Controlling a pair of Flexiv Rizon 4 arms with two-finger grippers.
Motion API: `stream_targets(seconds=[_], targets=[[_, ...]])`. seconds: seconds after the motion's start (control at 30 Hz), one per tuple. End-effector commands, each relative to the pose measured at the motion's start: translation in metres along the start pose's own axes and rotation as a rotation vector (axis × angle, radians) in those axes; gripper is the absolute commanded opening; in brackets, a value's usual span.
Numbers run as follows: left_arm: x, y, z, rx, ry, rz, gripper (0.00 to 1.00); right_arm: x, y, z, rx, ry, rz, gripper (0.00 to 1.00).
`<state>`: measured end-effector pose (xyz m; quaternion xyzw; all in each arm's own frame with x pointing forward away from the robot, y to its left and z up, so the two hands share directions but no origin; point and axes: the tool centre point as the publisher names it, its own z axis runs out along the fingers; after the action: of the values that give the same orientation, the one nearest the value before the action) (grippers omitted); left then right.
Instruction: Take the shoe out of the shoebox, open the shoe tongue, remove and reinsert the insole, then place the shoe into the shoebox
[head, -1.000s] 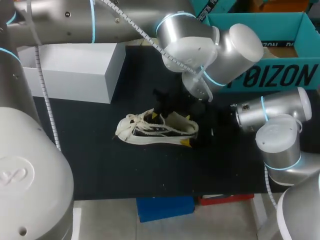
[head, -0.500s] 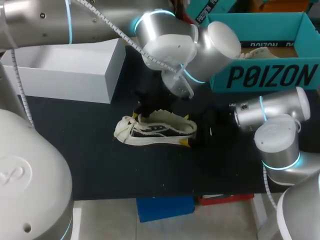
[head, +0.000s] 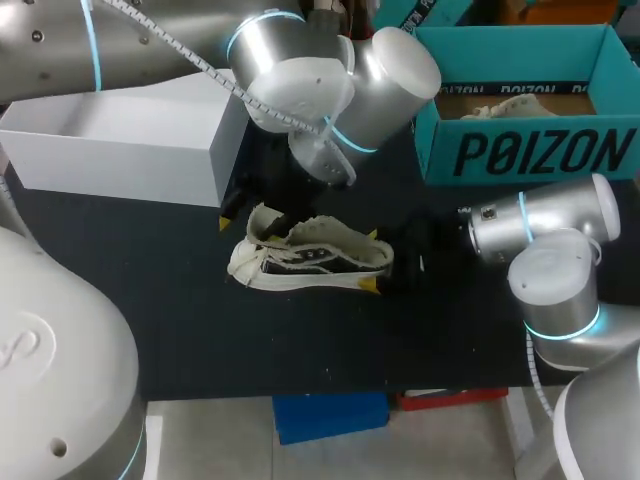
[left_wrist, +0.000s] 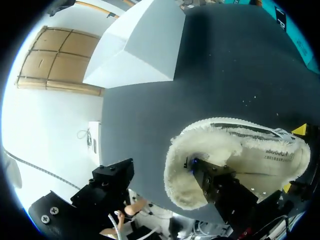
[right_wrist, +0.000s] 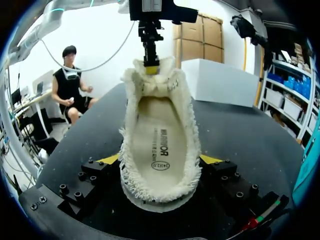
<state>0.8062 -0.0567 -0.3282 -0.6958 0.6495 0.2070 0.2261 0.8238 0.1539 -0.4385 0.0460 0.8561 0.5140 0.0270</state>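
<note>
A cream shoe (head: 325, 258) with a fuzzy collar lies on its sole on the black table, toe to the left. My right gripper (head: 373, 262) is shut on its heel, a yellow tip pressed to each side (right_wrist: 160, 161). The insole (right_wrist: 160, 131) lies flat inside the shoe. The tongue (head: 264, 222) stands lifted up over the laces. My left gripper (head: 255, 214) hangs open over the toe end. In the left wrist view one of its fingers (left_wrist: 216, 186) rests against the fuzzy tongue (left_wrist: 186, 165) and the other stands wide off to the side. The teal shoebox (head: 520, 152) sits at the back right.
A white open box (head: 130, 150) stands at the back left, close behind my left gripper. The teal shoebox holds a pale item (head: 510, 100). Bare black tabletop (head: 300, 340) lies in front of the shoe up to the table's front edge.
My left arm has moved left from over the shoe's middle to its toe end, the tongue has been pulled up, and the left gripper has opened. The right gripper has stayed on the heel.
</note>
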Motion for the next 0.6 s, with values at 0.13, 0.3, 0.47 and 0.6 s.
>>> stream_targets(seconds=[0.13,0.3,0.47,0.6], targets=[[-0.005,0.001,0.021,-0.018,0.03,-0.002,1.0,-0.001,-0.004,0.0,0.001,-0.002,0.001,0.0],[-0.002,0.0,0.028,-0.012,0.007,-0.016,1.0,-0.001,-0.004,0.0,0.001,-0.002,0.001,0.0],[0.003,0.001,0.034,0.007,-0.004,-0.014,1.0,-0.001,-0.004,0.0,0.001,-0.002,0.001,0.0],[0.005,0.002,0.036,0.011,-0.005,-0.009,1.0,-0.001,-0.004,0.0,0.001,-0.002,0.001,0.0]])
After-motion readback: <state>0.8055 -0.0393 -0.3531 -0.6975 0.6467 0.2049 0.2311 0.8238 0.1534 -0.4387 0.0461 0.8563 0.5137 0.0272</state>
